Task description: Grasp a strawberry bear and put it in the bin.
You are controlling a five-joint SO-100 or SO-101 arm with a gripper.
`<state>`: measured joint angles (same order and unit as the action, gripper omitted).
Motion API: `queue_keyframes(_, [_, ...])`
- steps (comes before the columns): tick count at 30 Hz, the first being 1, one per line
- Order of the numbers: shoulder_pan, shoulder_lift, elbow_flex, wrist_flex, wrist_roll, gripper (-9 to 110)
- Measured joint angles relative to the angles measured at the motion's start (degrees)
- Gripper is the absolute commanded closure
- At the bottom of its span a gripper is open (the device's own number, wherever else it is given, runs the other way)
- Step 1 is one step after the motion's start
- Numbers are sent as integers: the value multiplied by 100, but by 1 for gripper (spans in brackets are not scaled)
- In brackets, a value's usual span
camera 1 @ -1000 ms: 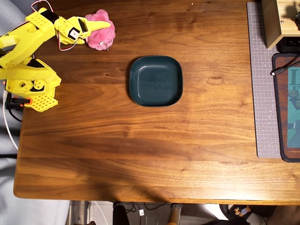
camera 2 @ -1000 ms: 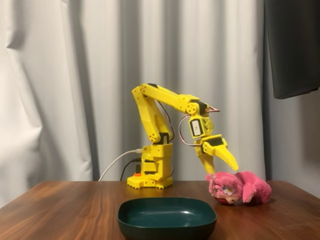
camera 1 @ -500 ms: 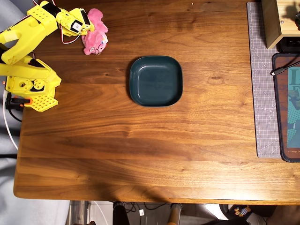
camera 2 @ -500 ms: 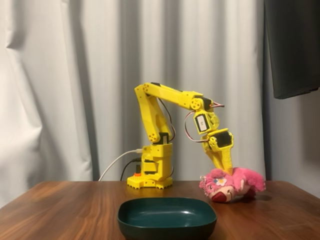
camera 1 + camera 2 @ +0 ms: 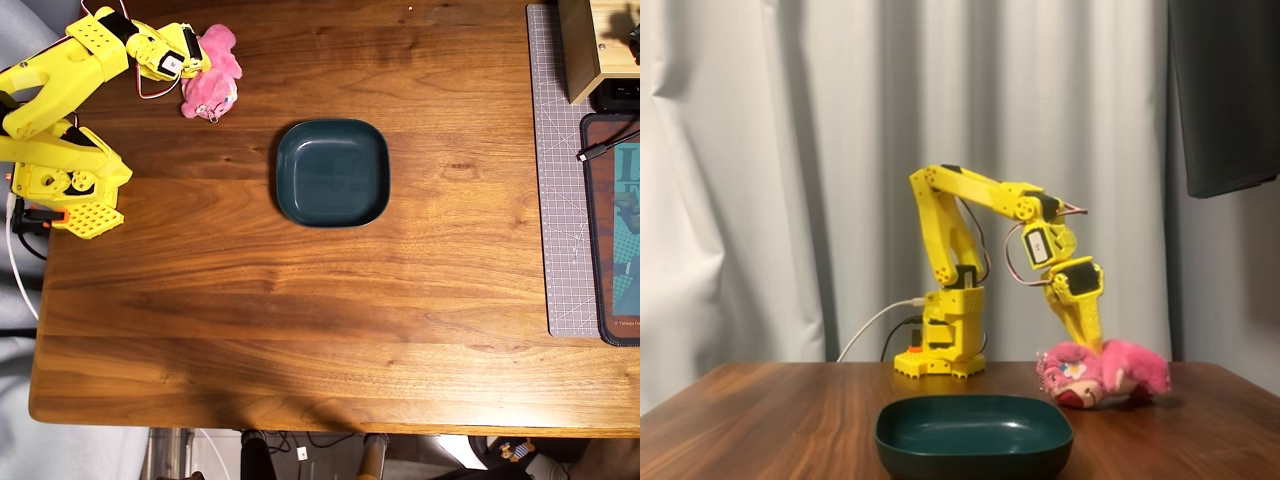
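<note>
**Yellow gripper down on the pink plush at the table's far corner**

The gripper [image 5: 1089, 340] points steeply down, its tapered yellow plastic fingers sunk into the top of the strawberry bear [image 5: 1102, 372]. How far the jaws are parted cannot be told — the fur hides the tips in the fixed view, and in the overhead view the gripper [image 5: 197, 62] shows only as a blocky yellow and black head pressed against the toy's left side. Whether it truly has hold of the plush cannot be told either.

The strawberry bear [image 5: 212, 76] is a lumpy, fluffy pink bundle lying on the table, close to the far edge in the overhead view and near the upper left corner. The arm [image 5: 70, 70] folds back from it to a ribbed yellow base [image 5: 65, 180] by the left edge, with white and black cables trailing off that side.

The bin [image 5: 332, 172] is a smooth, glossy dark teal dish, square with rounded corners and a raised rim. It sits to the right of the toy and nearer the viewer, well apart from it, with bare wood between them.

The table [image 5: 300, 320] is warm, striped brown wood — open across most of its near half. At the right edge lie a grey gridded cutting mat [image 5: 558, 200] and a dark-edged pad [image 5: 612, 230], with a pale wooden box [image 5: 595, 45] above them.
</note>
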<state>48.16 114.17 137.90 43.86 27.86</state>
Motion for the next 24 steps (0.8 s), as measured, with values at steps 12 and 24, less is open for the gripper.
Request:
queue_keyframes(12, [-633, 35, -1072, -53, -220, 81])
queue_keyframes(24, [-580, 1090, 606, -510, -404, 60])
